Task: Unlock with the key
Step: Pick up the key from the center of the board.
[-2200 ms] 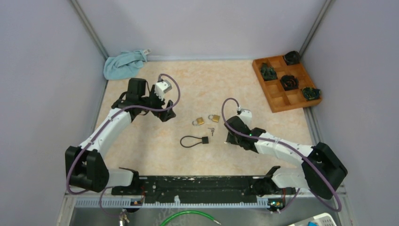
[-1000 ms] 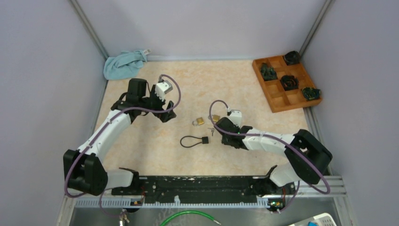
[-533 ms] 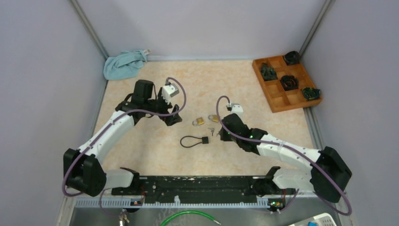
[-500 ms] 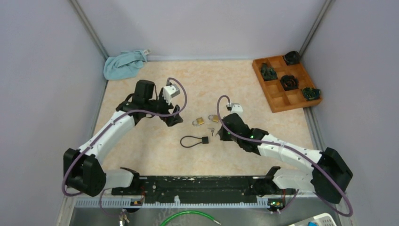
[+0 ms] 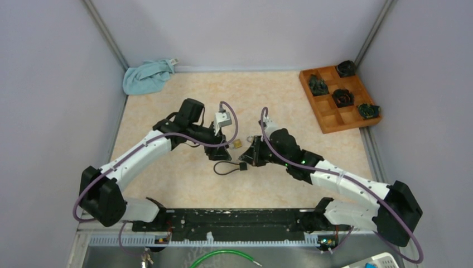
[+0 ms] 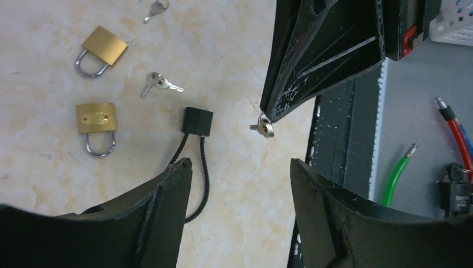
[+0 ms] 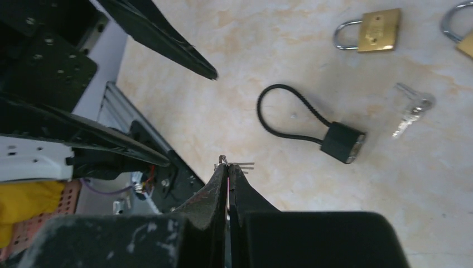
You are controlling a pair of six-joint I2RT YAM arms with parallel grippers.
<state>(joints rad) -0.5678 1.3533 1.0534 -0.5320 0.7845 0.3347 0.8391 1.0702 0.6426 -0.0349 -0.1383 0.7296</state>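
Key [image 7: 239, 164]: small and silver, pinched at the very tip of the right gripper [image 7: 227, 167], near the middle of the table [image 5: 268, 95] and close to the body of the cable lock [image 5: 243, 166].
Right gripper: clenched tight on the key with its fingers pressed together. Half a second ago it hung to the right of the loose keys [image 6: 159, 84]; now it has swung left, to the lock body.
Left gripper [image 6: 240, 164]: released, jaws apart with only the table and the lock's cord showing between them. Since the earlier frame it has travelled from the left side toward the middle, and it now faces the right gripper, near it but apart.
Cable lock: black, lying flat around the middle of the table toward the near edge, loop pointing left. It has not shifted.
Brass padlock [image 6: 104, 47]: flat on the table, beyond the cable lock toward the far edge.
Second brass padlock [image 6: 97, 119]: beside the first, apart from it.
Top view: only one padlock shows in full now because the right arm covers the other's body; both showed before.
Loose keys: on the table between the padlocks and the lock body, where they lay before.
Cloth [image 5: 146, 75]: blue, bunched in the far left corner.
Wooden tray [image 5: 336, 116]: at the far right corner.
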